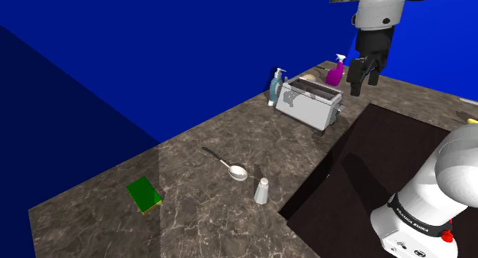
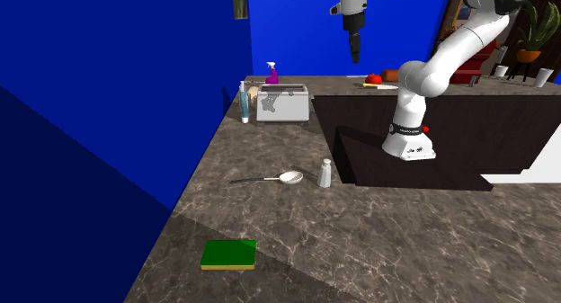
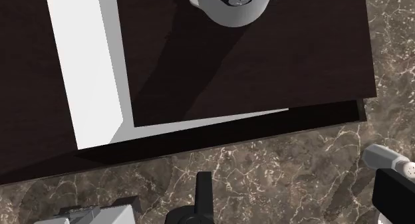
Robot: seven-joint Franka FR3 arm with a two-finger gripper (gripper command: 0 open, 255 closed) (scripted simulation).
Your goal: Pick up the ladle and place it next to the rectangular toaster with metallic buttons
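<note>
**Shoulder view.** The ladle (image 1: 224,163) lies flat on the marbled surface (image 1: 191,218), bowl toward the nearer edge. It is well apart from the toaster (image 1: 310,105), at about 8 o'clock of it. A shaker (image 1: 262,191) stands near the bowl at 4 o'clock, and a green sponge (image 1: 144,194) lies at 8 o'clock of the ladle. The end effector (image 1: 365,79) hangs high above the surface at 2 o'clock of the toaster. Its fingers are spread and carry nothing.

**Second exterior view.** The ladle (image 2: 265,179) rests at roughly 6 o'clock of the toaster (image 2: 282,104), with bare surface (image 2: 270,139) between the two. The shaker (image 2: 325,173) stands just beside the bowl at 3 o'clock, and the sponge (image 2: 228,253) lies near the front edge. The end effector (image 2: 354,48) points downward at 2 o'clock of the toaster, far above the ladle.

**Wrist view.** The end effector (image 3: 299,193) is wide apart. Between its fingers (image 3: 203,196) there is marbled surface (image 3: 279,163) and, beyond it, a dark panel (image 3: 266,70).

**Progress.** By this evidence no step of the task is done. The ladle is untouched and not yet beside the toaster. The approach, the grasp, the carry and the placing all remain.
</note>
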